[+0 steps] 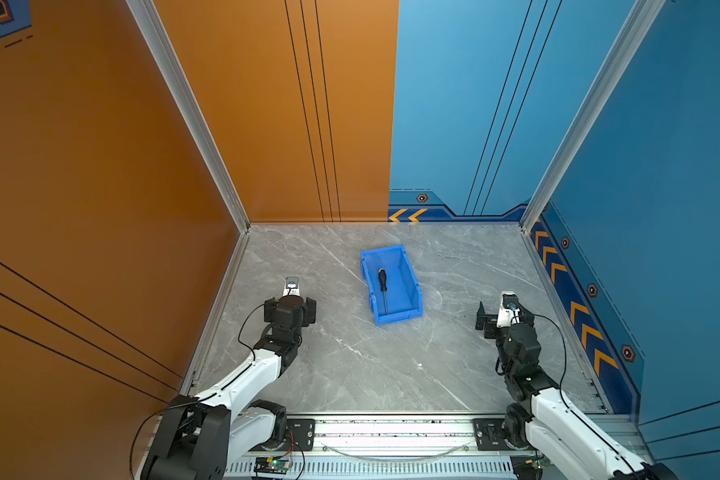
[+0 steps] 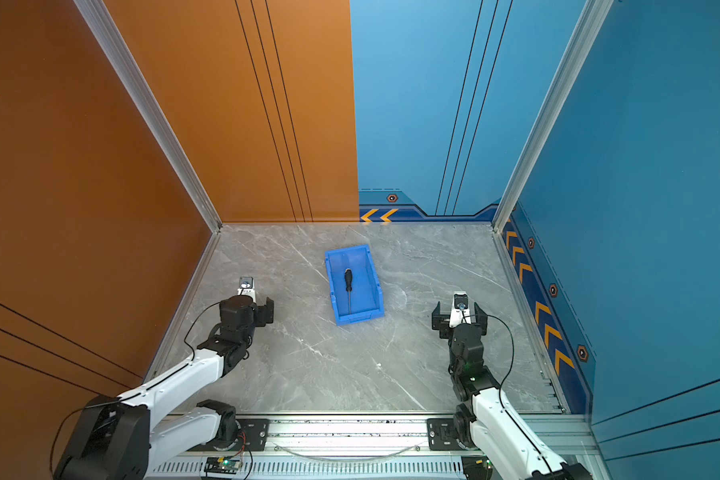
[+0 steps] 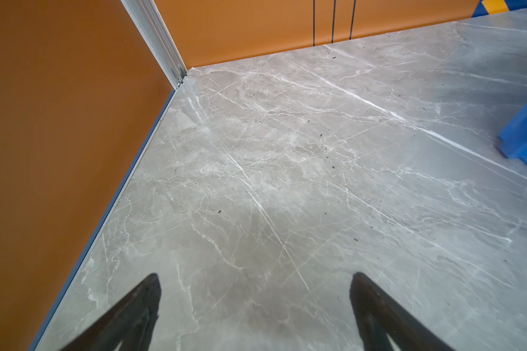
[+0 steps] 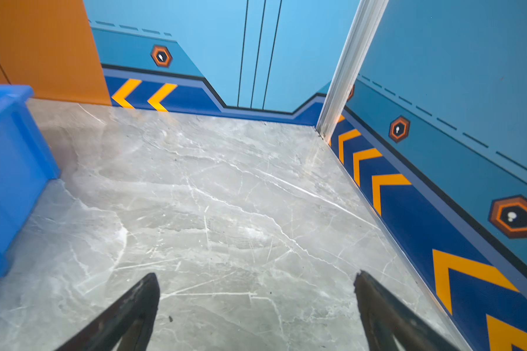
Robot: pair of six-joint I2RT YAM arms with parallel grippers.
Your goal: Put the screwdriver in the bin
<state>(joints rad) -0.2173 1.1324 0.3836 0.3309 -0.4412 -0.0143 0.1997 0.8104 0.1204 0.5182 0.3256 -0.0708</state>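
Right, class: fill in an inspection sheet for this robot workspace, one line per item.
Surface: grey marble tabletop, veined.
Job's things: screwdriver lies flat inside bin, handle toward the back wall.
Clutter: one small white speck.
Grippers: left gripper and right gripper, jaws open, holding nothing, apart from bin.
Cables: left arm's cable and right arm's cable loop clear of bin.
Surroundings: orange wall left, blue wall right.

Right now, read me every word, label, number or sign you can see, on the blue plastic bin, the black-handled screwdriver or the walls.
No readable words or numbers anywhere.
Blue plastic bin: no label visible.
Black-handled screwdriver: nothing legible.
Dark blue wall band: orange chevron arrows and hexagon badges, symbols only.
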